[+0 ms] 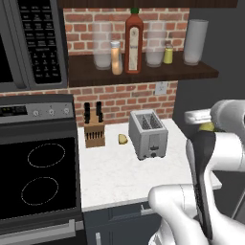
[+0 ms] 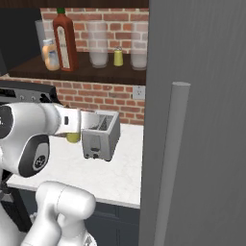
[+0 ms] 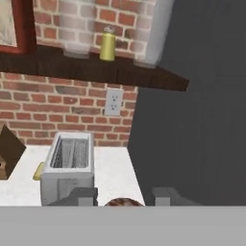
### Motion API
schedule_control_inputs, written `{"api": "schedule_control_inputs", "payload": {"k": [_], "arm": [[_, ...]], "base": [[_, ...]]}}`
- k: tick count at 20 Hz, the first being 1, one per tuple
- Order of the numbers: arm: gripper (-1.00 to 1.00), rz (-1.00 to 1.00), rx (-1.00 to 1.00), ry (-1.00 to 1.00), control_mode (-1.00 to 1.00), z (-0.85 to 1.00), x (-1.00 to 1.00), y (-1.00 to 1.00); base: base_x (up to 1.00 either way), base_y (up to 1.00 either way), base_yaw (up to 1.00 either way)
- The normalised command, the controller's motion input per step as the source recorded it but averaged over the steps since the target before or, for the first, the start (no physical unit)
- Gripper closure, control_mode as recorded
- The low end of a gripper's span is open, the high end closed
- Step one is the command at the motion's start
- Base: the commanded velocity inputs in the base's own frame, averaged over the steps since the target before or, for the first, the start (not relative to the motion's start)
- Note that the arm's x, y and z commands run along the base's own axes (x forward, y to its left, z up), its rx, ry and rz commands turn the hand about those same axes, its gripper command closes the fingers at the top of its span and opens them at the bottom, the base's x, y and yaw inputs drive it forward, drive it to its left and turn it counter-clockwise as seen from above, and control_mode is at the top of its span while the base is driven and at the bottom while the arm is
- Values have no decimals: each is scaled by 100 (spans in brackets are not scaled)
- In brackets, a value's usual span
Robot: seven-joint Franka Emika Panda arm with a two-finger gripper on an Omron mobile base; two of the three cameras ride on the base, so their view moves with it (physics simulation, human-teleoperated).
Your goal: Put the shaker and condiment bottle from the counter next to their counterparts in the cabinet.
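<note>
One white speckled counter [image 1: 119, 172] — brick wall [image 1: 124, 98], dark shelf [image 1: 143, 72]

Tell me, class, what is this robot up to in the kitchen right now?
The white arm's gripper is shut on the olive-yellow shaker, held off the counter beside the toaster. On the cabinet shelf above, the orange condiment bottle already stands next to the tall red sauce bottle. The bright yellow shaker waits further along, between clear glasses, so the held shaker has yet to join it.
</note>
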Motion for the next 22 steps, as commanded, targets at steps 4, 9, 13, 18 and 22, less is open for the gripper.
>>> {"api": "schedule_control_inputs", "payload": {"k": [4,9,13,18,22], "arm": [[100,12,-7,-37,-100,38,-32,6],[100,9,-4,-39,-100,41,-17,1],[100,7,-6,-26,-100,36,0,17],[100,4,-10,-19,-100,36,0,29],[100,1,-11,-12,-100,27,0,22]], "base": [[0,0,0],[0,0,0],[0,0,0],[0,0,0],[0,0,0]]}}
